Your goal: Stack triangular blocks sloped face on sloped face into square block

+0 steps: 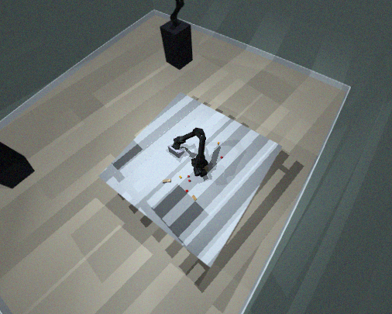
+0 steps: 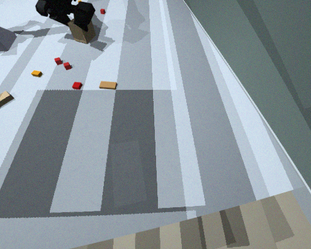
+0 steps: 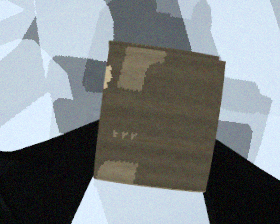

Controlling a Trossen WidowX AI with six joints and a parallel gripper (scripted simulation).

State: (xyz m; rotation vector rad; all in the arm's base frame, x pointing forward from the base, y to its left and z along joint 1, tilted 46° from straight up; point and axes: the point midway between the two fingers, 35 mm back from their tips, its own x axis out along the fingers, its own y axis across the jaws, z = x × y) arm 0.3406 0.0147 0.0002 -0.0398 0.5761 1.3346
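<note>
My gripper (image 1: pixel 200 172) (image 2: pixel 75 25) (image 3: pixel 153 131) is shut on a tan wooden triangular block (image 2: pixel 78 32) (image 3: pixel 160 112). In the wrist view its broad, nearly square face fills the space between the two black fingers, slightly turned. In the exterior view it shows below the fingers, close over the table. A narrow edge at its top in the wrist view may belong to another block beneath. I cannot tell whether the second triangular block is under it, or whether the two touch. The sloped faces are hidden.
The pale table (image 1: pixel 235 181) (image 2: pixel 134 66) carries small red blocks (image 1: pixel 187 191) (image 2: pixel 77 85), a yellow block (image 1: pixel 180 177) (image 2: pixel 36 74), a flat tan block (image 1: pixel 194 198) (image 2: pixel 107 85) and a longer tan piece (image 1: pixel 166 181) (image 2: pixel 0 101). The arm's grey base (image 1: pixel 176 150) (image 2: pixel 0 39) stands behind left.
</note>
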